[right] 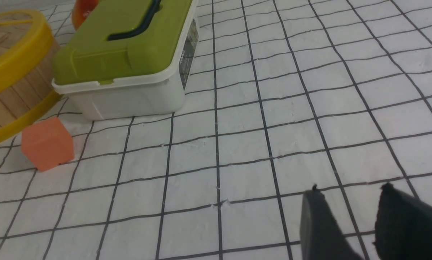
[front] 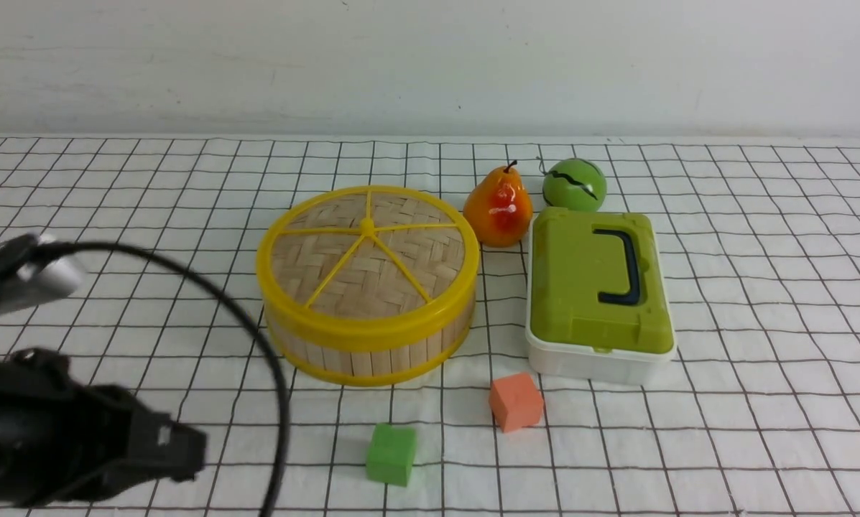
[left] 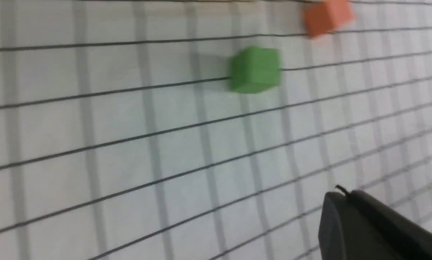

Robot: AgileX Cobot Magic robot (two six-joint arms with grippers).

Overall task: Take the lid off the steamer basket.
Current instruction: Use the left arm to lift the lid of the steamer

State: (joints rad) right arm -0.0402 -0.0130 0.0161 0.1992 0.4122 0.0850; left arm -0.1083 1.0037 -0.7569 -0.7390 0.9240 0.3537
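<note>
The lid (front: 401, 240), a woven tan disc with yellow rim and spokes, sits flat on the steamer basket (front: 372, 357) at the middle of the checked cloth. In the right wrist view the lid's yellow rim (right: 19, 57) and the basket's slatted wall (right: 6, 104) show at the edge. My left gripper (front: 185, 452) hovers at the near left, well short of the basket. Its jaws are pressed together with nothing between them (left: 340, 193). My right gripper (right: 350, 190) is open and empty over bare cloth, to the right of the white box; it is out of the front view.
A white box with a green lid and black handle (front: 595, 280) stands right of the basket. Behind them are a pear (front: 499, 208) and a green round fruit (front: 575, 184). An orange cube (front: 516, 402) and a green cube (front: 391, 454) lie in front.
</note>
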